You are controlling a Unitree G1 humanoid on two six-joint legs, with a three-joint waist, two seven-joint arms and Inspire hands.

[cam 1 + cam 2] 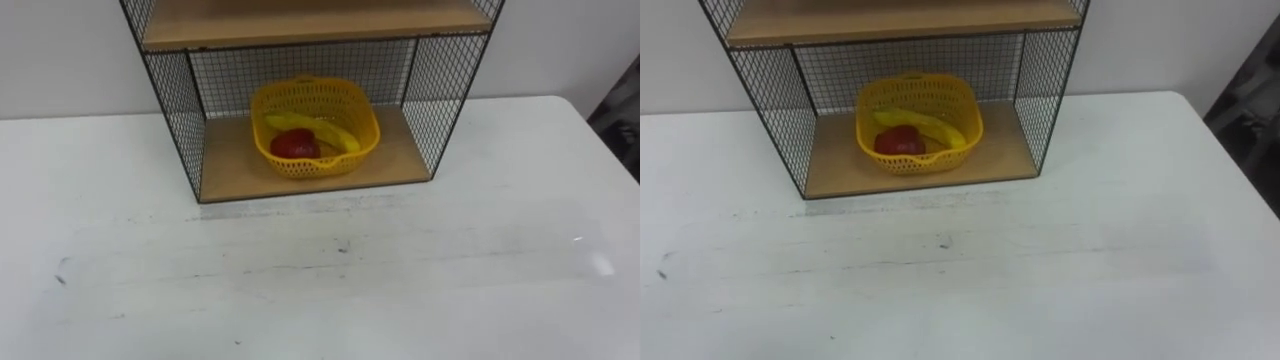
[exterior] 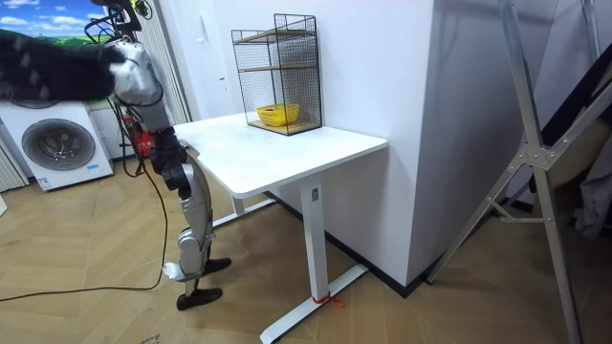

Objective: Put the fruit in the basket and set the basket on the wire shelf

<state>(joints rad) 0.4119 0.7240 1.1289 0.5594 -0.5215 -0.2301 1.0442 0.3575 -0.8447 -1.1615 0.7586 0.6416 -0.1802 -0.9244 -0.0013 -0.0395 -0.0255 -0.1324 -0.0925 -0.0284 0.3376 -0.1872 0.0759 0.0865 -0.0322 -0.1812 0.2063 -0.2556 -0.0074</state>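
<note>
A yellow plastic basket [image 1: 355, 107] [image 1: 965, 112] stands on the bottom wooden board of the black wire shelf [image 1: 178, 95] [image 1: 1040, 90]. Inside it lie a red fruit [image 1: 295, 146] [image 1: 901, 141] and a yellow banana [image 1: 320, 130] [image 1: 930, 127]. The shelf stands at the back of the white table [image 1: 320, 280], against the wall. In the room view the basket [image 2: 277, 115] sits low in the shelf [image 2: 277, 72], and the robot stands at the table's side toward the room view's left, a little back from its edge.
A washing machine [image 2: 62, 143] stands behind the robot at the room view's left. A metal frame [image 2: 535, 153] leans at the room view's right. The shelf's upper wooden board [image 1: 310, 20] is above the basket.
</note>
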